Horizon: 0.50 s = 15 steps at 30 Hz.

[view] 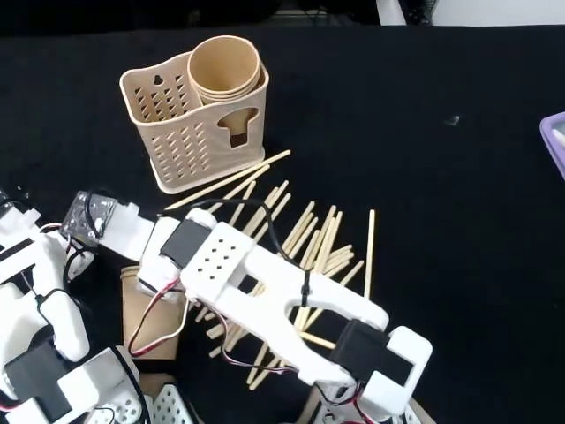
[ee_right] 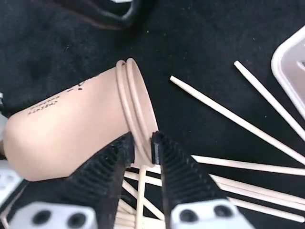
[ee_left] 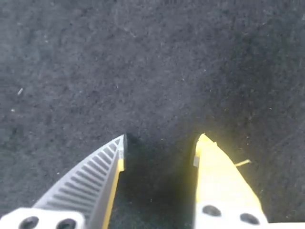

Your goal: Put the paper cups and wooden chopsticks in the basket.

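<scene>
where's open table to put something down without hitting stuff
Widest bare cloth: between the loose chopsticks and the purple object at the table's right edge. Also bare from the basket across to the far right corner. Crowded: the near middle, where the right gripper pinches the rim of the lying cups beside the chopsticks.

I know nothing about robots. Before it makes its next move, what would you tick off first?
1. Right tool clamped on the rim of the lying paper cups: ok.
2. Grip firm enough to lift: cannot tell, since only the rim is pinched.
3. Basket upright with room: ok. Stacked cups fill one compartment and the other looks free.
4. Left tool open over the table, holding nothing: ok.
5. Chopsticks in the basket: not ok, they are scattered on the table.
</scene>
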{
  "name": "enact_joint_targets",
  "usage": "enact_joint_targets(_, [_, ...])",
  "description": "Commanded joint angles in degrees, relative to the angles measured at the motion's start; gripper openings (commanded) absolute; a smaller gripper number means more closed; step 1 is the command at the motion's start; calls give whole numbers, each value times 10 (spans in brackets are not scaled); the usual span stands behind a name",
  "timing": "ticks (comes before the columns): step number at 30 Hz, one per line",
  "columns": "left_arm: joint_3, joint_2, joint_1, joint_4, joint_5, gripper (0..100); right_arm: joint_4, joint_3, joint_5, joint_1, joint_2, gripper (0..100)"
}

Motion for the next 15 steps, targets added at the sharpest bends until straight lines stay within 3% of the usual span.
enact_joint_targets(1, [-24, 1, -14, 1, 6, 238, 22, -14, -29, -7, -7, 18])
enact_joint_targets(10, [-24, 1, -14, 1, 6, 238, 96, -7, -30, -4, -109, 11])
enact_joint_targets(15, [-24, 1, -14, 1, 6, 238, 138, -7, -30, 59, -210, 11])
